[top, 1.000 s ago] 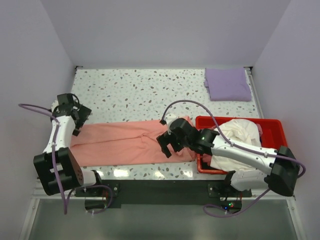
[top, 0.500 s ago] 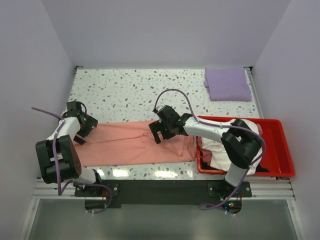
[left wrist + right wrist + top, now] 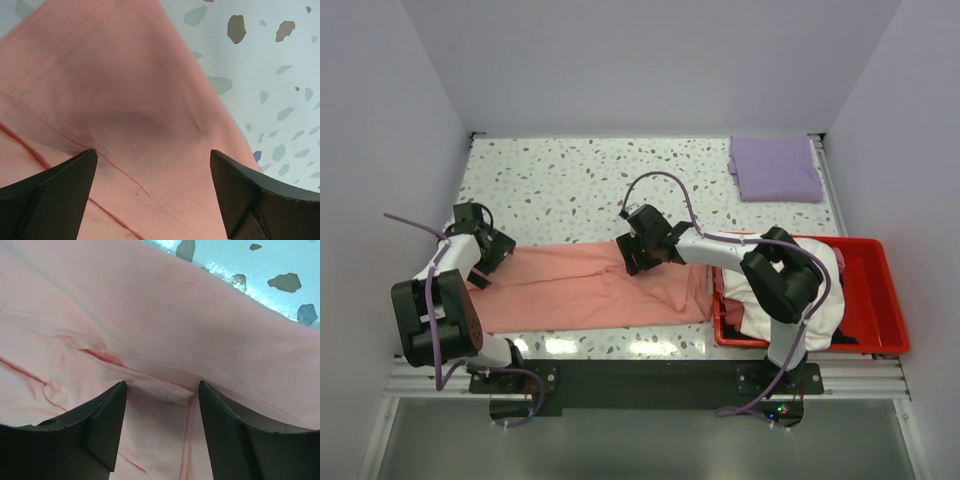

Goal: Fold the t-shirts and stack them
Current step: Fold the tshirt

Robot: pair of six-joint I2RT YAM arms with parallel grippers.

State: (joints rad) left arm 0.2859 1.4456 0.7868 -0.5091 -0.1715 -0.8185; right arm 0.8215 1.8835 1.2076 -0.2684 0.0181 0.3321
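top external: the surface (image 3: 580,185) carries the pink tee (image 3: 570,295), spread as a long strip along its near half, its right end just beside the bin (image 3: 880,245). both arms work the strip's far edge, the left hand (image 3: 483,262) at the left corner and the right hand (image 3: 638,258) near the middle. the left hand is spread wide, with the cloth corner lying flat between its fingers and nothing pinched. the right hand's jaws stand apart but narrower, straddling a raised hem fold. i judge it is about to pinch there and has no grip yet. to fold well, each hand likely needs to catch only the far edge, low against the surface. then both should lift and carry together, so the strip stays square and the wrinkles near the middle are not folded in.

around: the red bin at the right holds a white tee (image 3: 800,265) heaped over its rim. the right arm reaches across that heap and could drag it. a lavender tee (image 3: 777,168) lies folded at the far right corner, well apart, presumably where the stack goes.
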